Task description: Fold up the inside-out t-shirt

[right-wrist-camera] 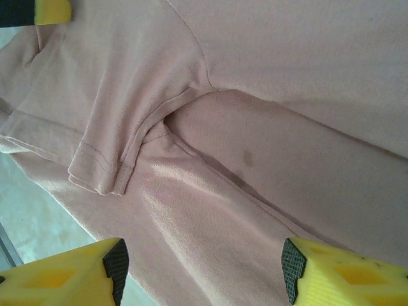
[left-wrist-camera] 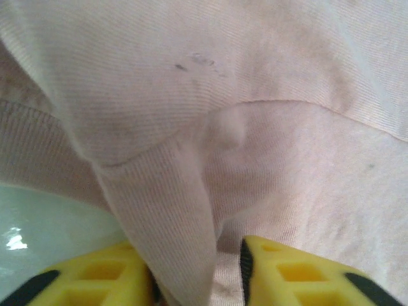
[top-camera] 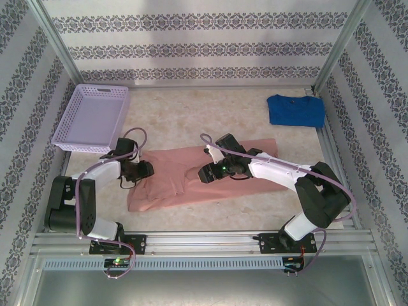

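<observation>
Reaching in low from the near edge, the left arm [top-camera: 95, 173] bends inward, wrist at the left edge of the inside-out t-shirt [top-camera: 167, 186]. Left jaws narrow, flanking a raised fold of cloth [left-wrist-camera: 178, 210]; whether they grip it firmly, cannot tell. Right arm [top-camera: 280, 171] stretches left across the shirt's middle; right jaws wide, holding nothing, above a sleeve [right-wrist-camera: 108, 159]. Shirt salmon-pink, spread crosswise mid-tabletop [top-camera: 210, 115], wrinkled, seams showing.

Lilac basket [top-camera: 89, 118] far-left corner, blue tee [top-camera: 295, 109] folded far-right, beige tabletop [top-camera: 191, 108], patterned walls [top-camera: 191, 48] w/ floral bands
</observation>
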